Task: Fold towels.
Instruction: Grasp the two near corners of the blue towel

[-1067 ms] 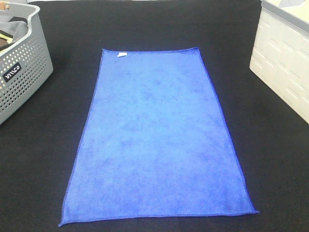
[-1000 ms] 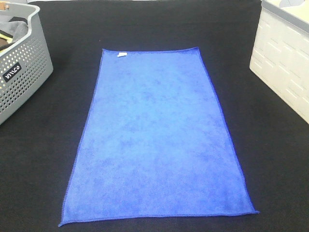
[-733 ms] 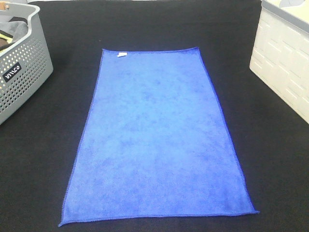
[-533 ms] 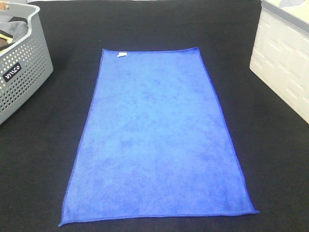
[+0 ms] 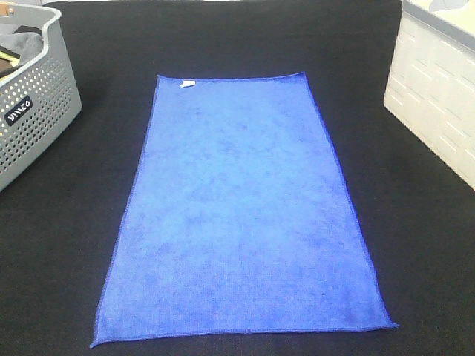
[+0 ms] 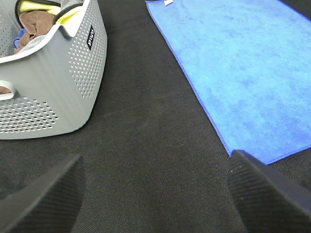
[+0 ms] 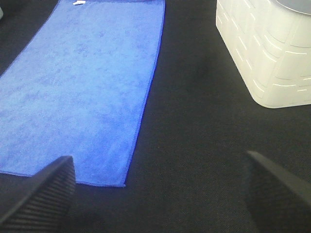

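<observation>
The royal-blue towel (image 5: 241, 208) lies flat and spread out lengthwise on the black table, with its small white tag (image 5: 188, 83) at the far left corner. It also shows in the left wrist view (image 6: 243, 73) and in the right wrist view (image 7: 82, 87). Neither arm shows in the exterior high view. My left gripper (image 6: 155, 194) is open and empty above the bare table, near the towel's near left corner. My right gripper (image 7: 160, 194) is open and empty above the bare table, near the towel's near right corner.
A grey perforated basket (image 5: 33, 111) with cloths inside stands at the far left; it also shows in the left wrist view (image 6: 53, 82). A white plastic bin (image 5: 438, 89) stands at the far right, also in the right wrist view (image 7: 267, 53).
</observation>
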Motion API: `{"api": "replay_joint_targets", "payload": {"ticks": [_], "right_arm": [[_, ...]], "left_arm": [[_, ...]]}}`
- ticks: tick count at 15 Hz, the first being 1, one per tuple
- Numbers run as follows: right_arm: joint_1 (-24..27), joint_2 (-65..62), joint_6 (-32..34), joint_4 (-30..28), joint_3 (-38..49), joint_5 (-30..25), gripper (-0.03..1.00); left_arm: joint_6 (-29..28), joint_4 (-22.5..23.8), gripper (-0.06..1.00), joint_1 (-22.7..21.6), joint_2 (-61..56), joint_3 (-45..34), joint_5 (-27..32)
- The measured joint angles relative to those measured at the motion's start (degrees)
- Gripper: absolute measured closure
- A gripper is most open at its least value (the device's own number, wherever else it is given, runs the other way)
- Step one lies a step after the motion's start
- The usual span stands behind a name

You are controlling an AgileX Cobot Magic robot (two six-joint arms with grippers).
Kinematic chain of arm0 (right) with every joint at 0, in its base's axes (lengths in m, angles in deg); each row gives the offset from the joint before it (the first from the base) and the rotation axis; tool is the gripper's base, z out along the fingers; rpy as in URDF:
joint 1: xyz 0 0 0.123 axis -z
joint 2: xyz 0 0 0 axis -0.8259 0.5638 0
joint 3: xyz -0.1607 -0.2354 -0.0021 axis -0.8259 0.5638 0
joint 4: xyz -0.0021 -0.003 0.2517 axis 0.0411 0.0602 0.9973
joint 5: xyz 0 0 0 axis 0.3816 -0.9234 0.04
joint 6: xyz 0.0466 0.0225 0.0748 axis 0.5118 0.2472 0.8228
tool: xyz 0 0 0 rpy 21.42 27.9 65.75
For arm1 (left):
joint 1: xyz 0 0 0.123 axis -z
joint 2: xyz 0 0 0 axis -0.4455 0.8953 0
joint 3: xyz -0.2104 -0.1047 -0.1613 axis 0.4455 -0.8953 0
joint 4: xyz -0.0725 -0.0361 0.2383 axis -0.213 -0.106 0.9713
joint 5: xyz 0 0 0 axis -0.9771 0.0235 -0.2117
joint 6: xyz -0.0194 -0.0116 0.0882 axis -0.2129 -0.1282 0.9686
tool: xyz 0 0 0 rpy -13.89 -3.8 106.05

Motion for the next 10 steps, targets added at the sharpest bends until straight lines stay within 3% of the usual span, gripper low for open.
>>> {"api": "replay_joint_targets", "payload": {"ticks": [10], "right_arm": [[0.0, 0.0, 0.0, 0.0, 0.0, 0.0, 0.11]], "left_arm": [[0.0, 0.0, 0.17, 0.0, 0.0, 0.0, 0.0]]}}
